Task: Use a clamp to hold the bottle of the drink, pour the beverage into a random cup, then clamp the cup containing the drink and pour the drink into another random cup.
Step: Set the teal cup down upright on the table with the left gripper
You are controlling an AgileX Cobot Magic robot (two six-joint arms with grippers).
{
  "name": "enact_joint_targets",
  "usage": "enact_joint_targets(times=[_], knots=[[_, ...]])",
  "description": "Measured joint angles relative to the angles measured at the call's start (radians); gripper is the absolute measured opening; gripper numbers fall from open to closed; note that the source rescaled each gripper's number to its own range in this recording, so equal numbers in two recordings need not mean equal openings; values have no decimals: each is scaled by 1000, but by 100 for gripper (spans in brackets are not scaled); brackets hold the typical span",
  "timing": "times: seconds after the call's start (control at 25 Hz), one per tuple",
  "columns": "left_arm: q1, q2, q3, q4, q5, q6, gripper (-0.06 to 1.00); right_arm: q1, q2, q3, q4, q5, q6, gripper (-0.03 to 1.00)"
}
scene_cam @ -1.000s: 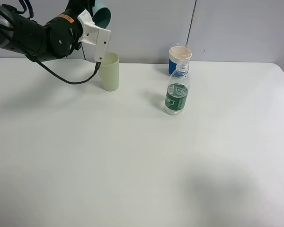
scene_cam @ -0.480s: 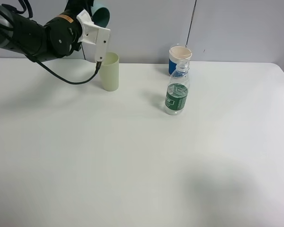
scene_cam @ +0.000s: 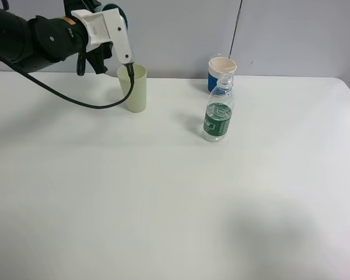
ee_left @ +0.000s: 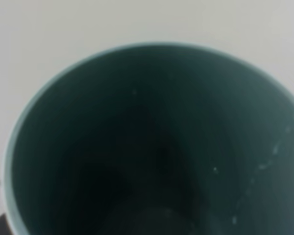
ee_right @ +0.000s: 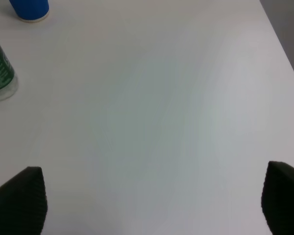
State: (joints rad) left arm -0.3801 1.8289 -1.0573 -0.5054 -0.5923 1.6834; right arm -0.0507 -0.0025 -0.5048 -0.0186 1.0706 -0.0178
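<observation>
White table [scene_cam: 163, 204]; grey wall [scene_cam: 291, 35] behind.

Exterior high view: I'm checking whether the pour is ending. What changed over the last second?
The left arm turned, tilting the teal cup with it, still over the pale green cup. The bottle, the blue cup and the pale green cup stayed put.

Left black arm [scene_cam: 29, 41] reaches in high from the side, white wrist-camera bracket [scene_cam: 105, 29] angled downward. Left gripper mostly hidden behind the bracket, apparently clamped on a teal cup [ee_left: 152, 142]. Right gripper [ee_right: 152, 196]: dark fingertips [ee_right: 19, 200] spread wide, holding nothing.
</observation>
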Motion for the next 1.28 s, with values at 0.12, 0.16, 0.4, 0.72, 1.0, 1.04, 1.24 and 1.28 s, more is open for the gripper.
enact_joint_targets(times=[0.12,0.16,0.4,0.72,1.0,1.04,1.24,1.28], knots=[[15,-71,70,-9,10,-55,2,0,0,0,0,0,0,70],[15,-71,70,-9,10,-55,2,0,0,0,0,0,0,70],[48,-190,202,-67,9,-173,2,0,0,0,0,0,0,70],[50,-310,355,-76,18,-506,2,0,0,0,0,0,0,70],[50,-365,483,-5,21,-875,2,0,0,0,0,0,0,70],[50,-371,501,7,22,-926,2,0,0,0,0,0,0,70],[50,-385,578,44,-4,-1099,2,0,0,0,0,0,0,70],[50,-385,595,52,-19,-1128,2,0,0,0,0,0,0,70]])
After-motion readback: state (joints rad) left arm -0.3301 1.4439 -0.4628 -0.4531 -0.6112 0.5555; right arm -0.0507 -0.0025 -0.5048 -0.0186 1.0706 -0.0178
